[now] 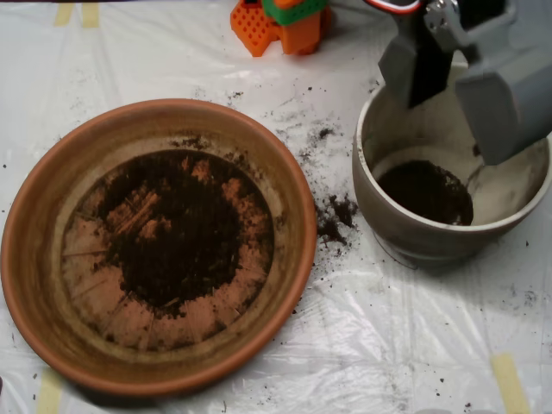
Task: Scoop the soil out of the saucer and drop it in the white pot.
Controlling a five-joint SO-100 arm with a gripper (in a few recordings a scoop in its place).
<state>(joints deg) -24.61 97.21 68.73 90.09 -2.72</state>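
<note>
spread over the table: crinkled clear plastic sheet with tape strips, dusted with spilled crumbs. hovering above the white pot, scoop with halves parted. soil mostly in saucer, some in pot.

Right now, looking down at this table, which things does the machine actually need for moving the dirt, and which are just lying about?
Part of the job:
- the soil
- the saucer holding it
- the white pot, some soil already inside
- the scoop, above the pot

Just lying about:
- spilled crumbs between saucer and pot
- orange and green plastic block
- plastic sheet
- tape strips
</note>
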